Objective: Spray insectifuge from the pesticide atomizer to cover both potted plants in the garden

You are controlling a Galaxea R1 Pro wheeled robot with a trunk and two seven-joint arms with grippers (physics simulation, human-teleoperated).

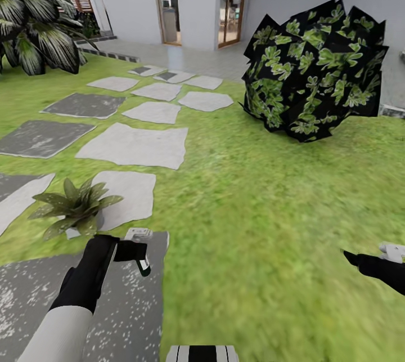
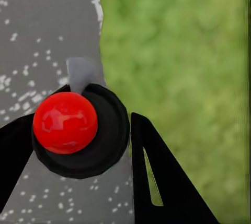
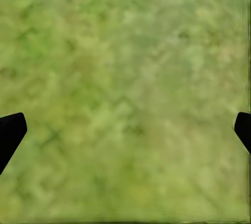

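The left claw (image 1: 134, 252) is clenched around the pesticide atomizer (image 1: 138, 249), held low over a speckled grey stepping stone (image 1: 121, 317) at the lawn's (image 1: 253, 227) edge. In the left wrist view the black fingers (image 2: 157, 177) flank the bottle's round dark body, and the round red knob faces the camera. In the head view the claw's own whitish housing sits above the fingers, toward the nearer potted plant (image 1: 76, 207), which stands just beyond the claw.

The bottle looks small, rigid and light, probably smooth plastic that could twist in a narrow grip; the slim body below the head seems the sound place to hold, leaving the trigger free.

The right claw (image 1: 351, 258) hangs released over bare grass, its fingertips (image 3: 11, 132) wide apart at the edges of its wrist view.

Most of the bottle's body and label is hidden behind the fingers, so I cannot judge how squarely it sits. The plant's pot is largely buried under its leaves. A dark round shrub (image 1: 315, 69) stands farther off.
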